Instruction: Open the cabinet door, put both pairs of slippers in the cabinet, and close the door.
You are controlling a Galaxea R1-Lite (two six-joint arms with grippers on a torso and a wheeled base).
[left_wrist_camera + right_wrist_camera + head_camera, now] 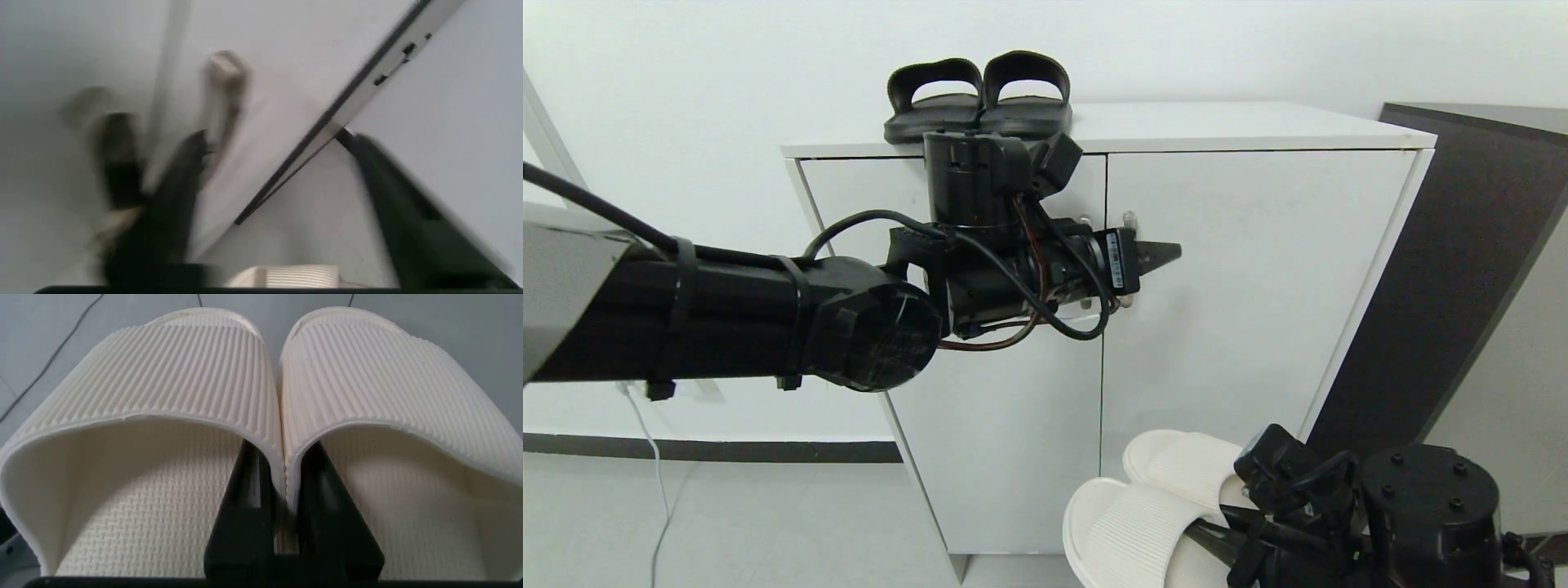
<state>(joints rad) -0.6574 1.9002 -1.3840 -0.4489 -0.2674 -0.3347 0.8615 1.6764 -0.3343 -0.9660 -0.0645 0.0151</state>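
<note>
I have the left gripper (1164,253) up against the front of the white cabinet (1258,286), at the height of the door handles and just past the seam where the two doors meet. In the left wrist view its fingers (167,212) stand spread apart, gripping nothing, and the right door's pale handle (225,69) sits in the gap between them, close to one finger and well off the other. That view is blurred, so I cannot tell whether the finger touches the handle. From the head view both doors look shut, flush with the cabinet front. The black slippers (978,98) lie side by side on the cabinet top, above the left gripper's fingers, heels at the front edge. Low in front of the cabinet, the right gripper (1241,523) carries the white slippers (1143,506). In the right wrist view I see one black finger (245,514) inside each slipper, under the ribbed straps, and the two fingers pinch the neighbouring inner walls of the pair together between them. The toes of the white slippers point away from that gripper, toward the foot of the cabinet.
</note>
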